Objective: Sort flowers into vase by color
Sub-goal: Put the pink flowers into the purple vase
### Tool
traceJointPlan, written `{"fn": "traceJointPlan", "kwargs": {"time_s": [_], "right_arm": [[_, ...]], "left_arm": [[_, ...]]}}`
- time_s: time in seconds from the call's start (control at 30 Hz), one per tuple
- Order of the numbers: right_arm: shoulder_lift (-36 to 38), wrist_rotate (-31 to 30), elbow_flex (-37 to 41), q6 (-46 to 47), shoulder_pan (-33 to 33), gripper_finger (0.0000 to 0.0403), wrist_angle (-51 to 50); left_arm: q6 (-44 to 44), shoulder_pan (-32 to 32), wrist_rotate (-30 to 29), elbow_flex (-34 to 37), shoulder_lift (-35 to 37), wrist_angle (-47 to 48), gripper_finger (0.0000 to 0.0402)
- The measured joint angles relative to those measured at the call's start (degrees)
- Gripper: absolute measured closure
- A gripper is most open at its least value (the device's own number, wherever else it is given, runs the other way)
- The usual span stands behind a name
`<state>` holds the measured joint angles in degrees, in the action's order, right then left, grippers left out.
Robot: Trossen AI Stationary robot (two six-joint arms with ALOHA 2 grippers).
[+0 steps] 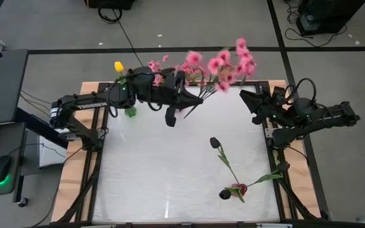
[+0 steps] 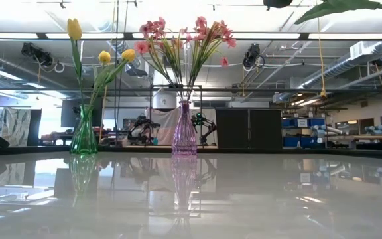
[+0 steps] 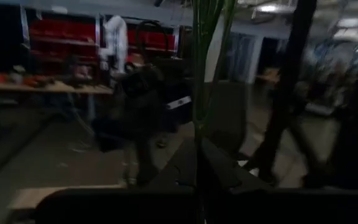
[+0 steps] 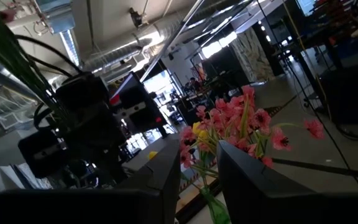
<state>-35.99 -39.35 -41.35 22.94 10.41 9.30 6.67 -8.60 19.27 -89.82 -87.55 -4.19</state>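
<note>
A purple vase [image 2: 184, 136] holding pink sprays [image 2: 184, 33] and a green vase [image 2: 83, 136] holding yellow tulips [image 2: 75, 28] stand at the table's far edge. High over the far middle, my left gripper [image 1: 198, 96] is shut on a green stem that runs up toward pink blossoms [image 1: 230, 69]. A dark tulip's leaf [image 2: 343, 6] shows at the top of the low view. My right gripper [image 1: 249, 104] hangs open at the far right, with nothing between its fingers [image 4: 166, 180]. Three dark tulips [image 1: 215, 143] [image 1: 225, 193] stand in a red vase at the near right. My left gripper pinches the green stem [image 3: 199, 127] between its two shut fingers, well below the blossoms. The fingers lie about level, coming from the table's left and across the stem. The stem stands upright above them, lifted clear of the table and the vases.
The white table top [image 1: 138, 183] has free room at the near left and the middle. A wooden frame [image 1: 68, 171] borders it. A desk with a computer mouse [image 1: 2, 170] stands beyond the left edge.
</note>
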Motion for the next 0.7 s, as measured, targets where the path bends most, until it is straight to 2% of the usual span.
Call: {"fn": "traceJointPlan", "kwargs": {"time_s": [0.33,0.7], "right_arm": [[0.00,0.02,0.00,0.00,0.00,0.0289,0.04],[0.00,0.02,0.00,0.00,0.00,0.0288,0.03]], "left_arm": [[-7.24,-2.76,-1.25,0.04,1.86,5.83,0.0396],[-23.45,-3.19,6.23,0.07,4.55,11.86,0.0396]]}}
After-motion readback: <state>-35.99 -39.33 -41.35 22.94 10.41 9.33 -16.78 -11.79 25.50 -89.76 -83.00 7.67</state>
